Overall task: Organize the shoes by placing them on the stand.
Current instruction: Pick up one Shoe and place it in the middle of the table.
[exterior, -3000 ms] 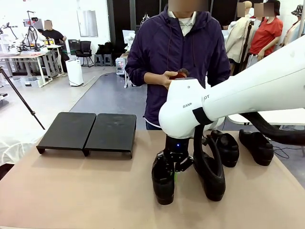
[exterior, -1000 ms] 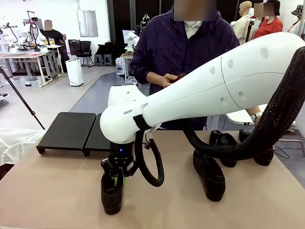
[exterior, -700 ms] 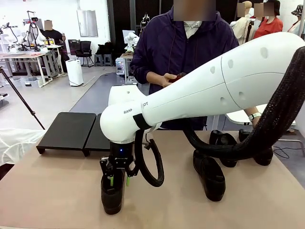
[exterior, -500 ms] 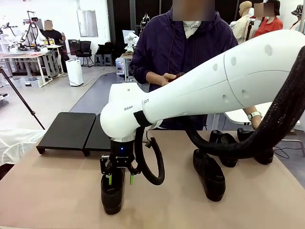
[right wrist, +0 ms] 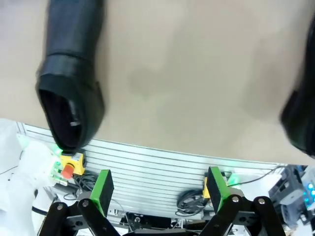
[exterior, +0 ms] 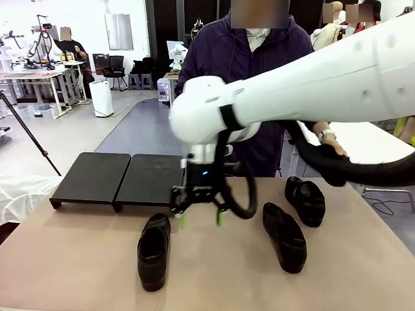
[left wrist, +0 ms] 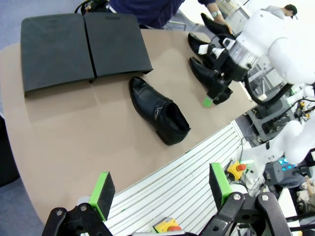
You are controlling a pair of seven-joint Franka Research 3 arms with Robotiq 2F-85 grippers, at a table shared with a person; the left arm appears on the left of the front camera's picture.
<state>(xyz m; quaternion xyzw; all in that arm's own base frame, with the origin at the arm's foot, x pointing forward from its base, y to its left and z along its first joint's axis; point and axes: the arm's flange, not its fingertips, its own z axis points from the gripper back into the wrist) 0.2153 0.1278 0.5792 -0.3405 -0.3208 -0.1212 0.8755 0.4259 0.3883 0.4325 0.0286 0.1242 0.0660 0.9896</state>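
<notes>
**On the table, short of the stand: one shoe lies free below spread fingers**

Near the robot's edge of the table point(exterior: 71, 265), left of centre, lies the nearest shoe point(exterior: 154, 251), sole down. Its long axis runs from the near edge to the far one. The left wrist view shows its rounded toe aimed at the stand point(exterior: 117, 178) and its open heel end facing the robot's edge. The shoe lies close in front of the stand's right-hand platform without touching it.

Just above and to its right hangs the right gripper point(exterior: 201, 220). Its green pads are spread wide with nothing between them, clear of the table top. Its own wrist view is blurred but shows the same shoe off to one side, its opening toward the table's edge.

A second shoe point(exterior: 284, 236) lies right of the gripper, its long axis slanting from far-left to near-right. A third shoe point(exterior: 305, 201) sits just beyond it, nearer the far edge. From the left wrist view, a fourth shoe point(left wrist: 209, 23) shows at the far side, lifted in the person's hand point(left wrist: 216, 11). The other three are on the table top, not on the stand.

High over the near-left corner, the left gripper point(left wrist: 161, 187) has its fingers wide apart and holds nothing.
</notes>
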